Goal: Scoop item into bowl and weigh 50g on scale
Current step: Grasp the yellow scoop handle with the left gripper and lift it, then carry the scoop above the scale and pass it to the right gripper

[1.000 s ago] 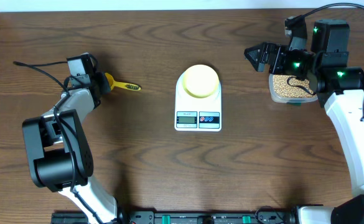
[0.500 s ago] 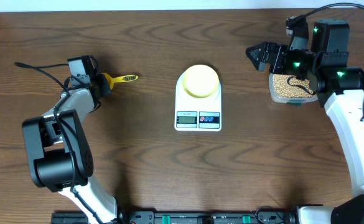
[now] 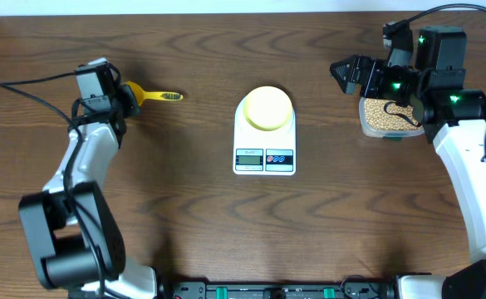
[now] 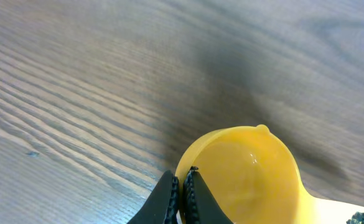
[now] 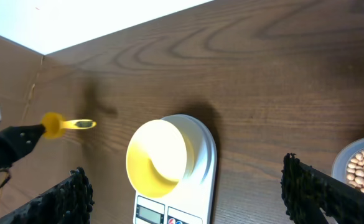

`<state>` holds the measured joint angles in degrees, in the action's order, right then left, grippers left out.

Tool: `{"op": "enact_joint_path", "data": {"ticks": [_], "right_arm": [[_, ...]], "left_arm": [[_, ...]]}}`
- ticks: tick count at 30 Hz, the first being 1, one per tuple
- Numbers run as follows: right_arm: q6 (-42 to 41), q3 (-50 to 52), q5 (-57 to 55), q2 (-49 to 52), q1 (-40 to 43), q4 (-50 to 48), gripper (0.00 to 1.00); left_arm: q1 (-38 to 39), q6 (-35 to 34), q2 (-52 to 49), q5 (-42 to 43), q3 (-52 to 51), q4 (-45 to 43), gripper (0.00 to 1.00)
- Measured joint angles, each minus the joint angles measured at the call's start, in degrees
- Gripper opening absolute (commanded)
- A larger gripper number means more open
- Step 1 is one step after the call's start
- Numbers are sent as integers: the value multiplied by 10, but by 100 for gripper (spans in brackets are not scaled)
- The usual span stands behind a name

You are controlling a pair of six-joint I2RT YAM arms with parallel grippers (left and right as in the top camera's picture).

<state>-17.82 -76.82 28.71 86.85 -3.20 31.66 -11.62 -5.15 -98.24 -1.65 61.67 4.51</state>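
The left gripper pinched the light, rigid, slick yellow scoop by its cup rim, likely a slippery hold, at far left, while the right gripper gaped beside the loose, roll-prone beans at far right.

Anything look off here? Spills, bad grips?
Only the grip: left gripper has its jaws shut on the yellow scoop at the cup rim, not the handle. Bowl sits on the scale; no beans spilled.

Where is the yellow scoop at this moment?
In the overhead view the yellow scoop is on the left side, well left of the scale. Its cup is gripped by the left hand and its handle points toward the scale.
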Motion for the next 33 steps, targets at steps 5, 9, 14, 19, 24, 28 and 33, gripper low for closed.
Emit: {"op": "enact_joint_path", "data": {"ticks": [5, 9, 14, 19, 24, 28, 33], "right_arm": [[-1, 0, 0, 0, 0, 0, 99], [0, 0, 9, 0, 0, -15, 99], [0, 0, 49, 0, 0, -21, 99], [4, 0, 128, 0, -1, -40, 90], [11, 0, 197, 0, -21, -54, 81], [13, 0, 221, 0, -43, -59, 81], [9, 0, 245, 0, -59, -63, 75]], "left_arm": [[0, -13, 37, 43, 0, 36, 7], [2, -41, 68, 141, 0, 43, 7], [28, -94, 110, 251, 0, 38, 7], [79, -155, 146, 329, 0, 11, 7], [143, -191, 159, 360, 0, -7, 7], [190, -202, 158, 369, 0, -24, 7], [217, -206, 158, 371, 0, -38, 7]]}}
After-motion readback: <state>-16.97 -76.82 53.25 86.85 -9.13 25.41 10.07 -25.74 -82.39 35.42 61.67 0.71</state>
